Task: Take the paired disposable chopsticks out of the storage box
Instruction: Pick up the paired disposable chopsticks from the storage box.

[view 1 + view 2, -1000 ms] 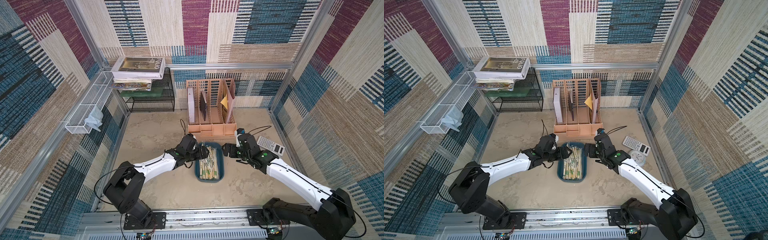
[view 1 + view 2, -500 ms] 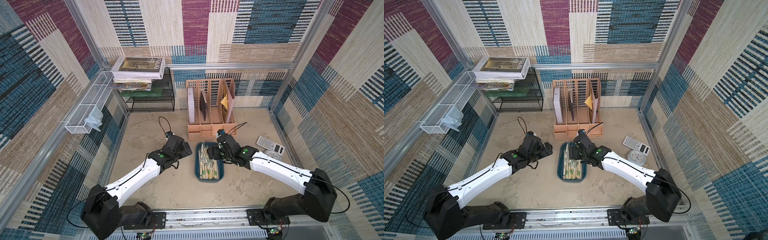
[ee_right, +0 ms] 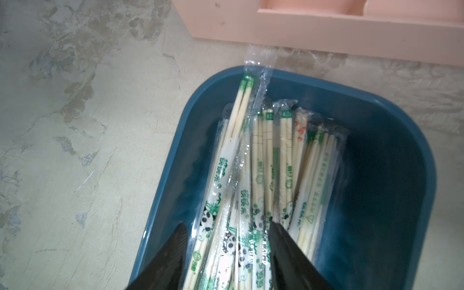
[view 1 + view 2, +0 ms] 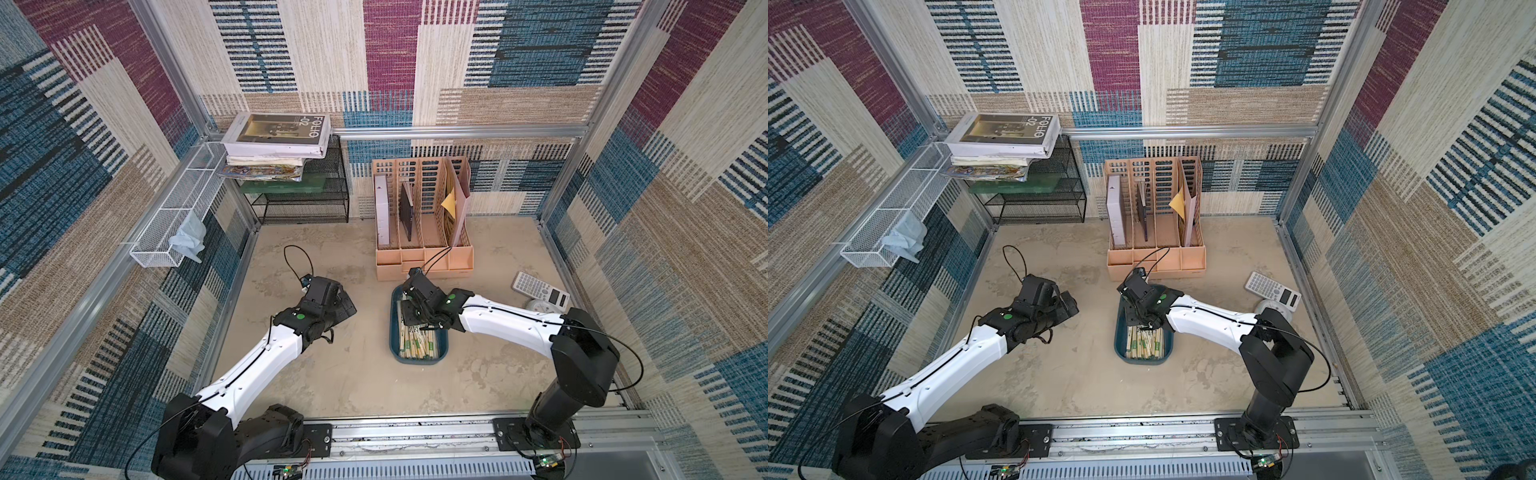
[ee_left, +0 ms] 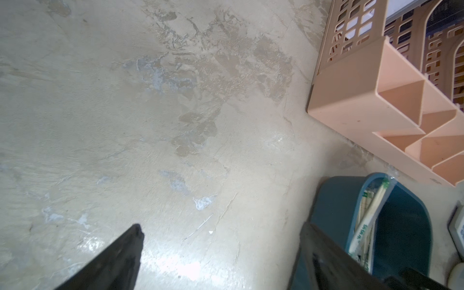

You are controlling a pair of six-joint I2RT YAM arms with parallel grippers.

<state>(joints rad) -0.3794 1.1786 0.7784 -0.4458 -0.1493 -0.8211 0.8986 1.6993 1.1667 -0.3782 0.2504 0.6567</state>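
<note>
With the right jaws down inside the box (image 3: pixel 376 175), the chopsticks (image 3: pixel 261 163) lie between and ahead of them. Their long axis runs straight out from the jaws toward the organizer (image 3: pixel 326 30), so the closing line crosses the sticks squarely. Several pairs sit in the gap. The jaws are half-spread, and I can't tell if they pinch yet. One wrapped pair angles across the rest, its wrapper tip over the far rim. All the chopsticks are in the box.

The right arm is the near one. The left jaws are spread wide and empty over bare table (image 5: pixel 150 125), with the box off beside one jaw.

The right wrist view shows the straddle. Both top views hide it under the wrist and show only the stick ends behind the jaws.
</note>
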